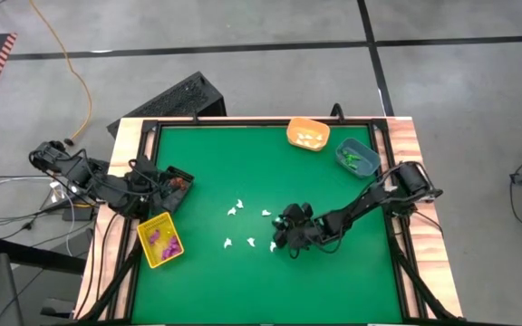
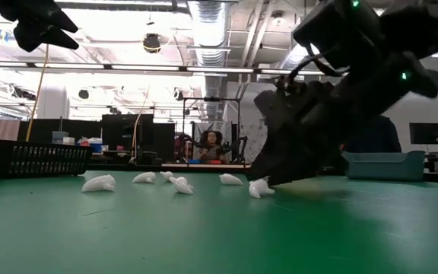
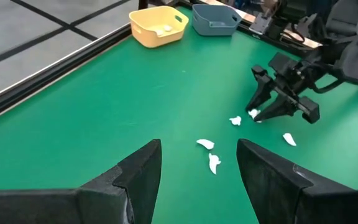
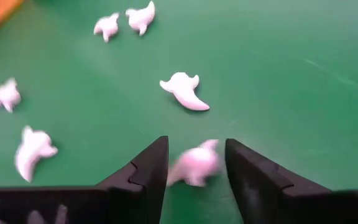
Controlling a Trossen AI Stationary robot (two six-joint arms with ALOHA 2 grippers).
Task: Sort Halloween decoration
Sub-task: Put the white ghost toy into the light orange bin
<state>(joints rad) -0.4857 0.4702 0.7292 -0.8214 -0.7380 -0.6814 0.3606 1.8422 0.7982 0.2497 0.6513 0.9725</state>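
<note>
Several tiny white ghost-shaped trinkets (image 1: 234, 210) lie flat on the green table near its middle. My right gripper (image 1: 282, 239) is down at the table among them, open. One white trinket (image 4: 194, 165) lies on the mat between its two fingers; it also shows in the low view as the white trinket (image 2: 261, 188). My left gripper (image 3: 197, 177) is open and empty, held high above the black bin (image 1: 174, 186) at the table's left side. In its view, the right gripper (image 3: 278, 102) shows farther off. My right gripper stands over the white trinket (image 4: 197, 163) from above, slanting down, one finger (image 4: 151, 168) on each side of it. The trinket lies on the mat. I cannot tell whether either finger touches it.
An orange bin (image 1: 308, 134) with white pieces and a blue bin (image 1: 357, 157) with green pieces stand at the far right. A yellow bin (image 1: 159, 241) with purple pieces and the black bin sit at the left edge. A black raised rim frames the mat.
</note>
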